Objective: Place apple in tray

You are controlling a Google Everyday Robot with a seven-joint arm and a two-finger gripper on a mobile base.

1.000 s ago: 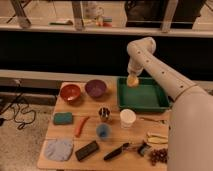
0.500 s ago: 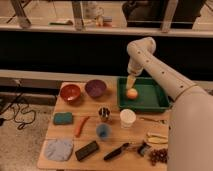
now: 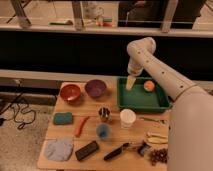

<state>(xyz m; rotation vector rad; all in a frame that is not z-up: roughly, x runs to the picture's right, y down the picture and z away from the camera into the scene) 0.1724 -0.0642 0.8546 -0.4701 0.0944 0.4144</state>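
No brand, label or writing can be read on any thing. On the wooden bench [image 3: 92, 117] two round bowls are counted: one red bowl [image 3: 70, 92] and one purple bowl [image 3: 95, 88], side by side at the back left. One green tray [image 3: 141, 101] is placed at the back right, just beside the purple bowl. One apple [image 3: 148, 86] is seen inside the tray, near its back right corner, lying free.

In front of the tray one white cup [image 3: 128, 118], one small metal cup [image 3: 104, 114] and one blue cup [image 3: 103, 132] are found. One green sponge [image 3: 63, 118], one long orange carrot-like thing [image 3: 81, 125], one blue cloth [image 3: 59, 149] and one black block [image 3: 87, 150] are placed on the left and front part.

The claw [image 3: 130, 83] is held over the left part of the tray, apart from the apple, and nothing is gripped in it. How far it is opened cannot be told.
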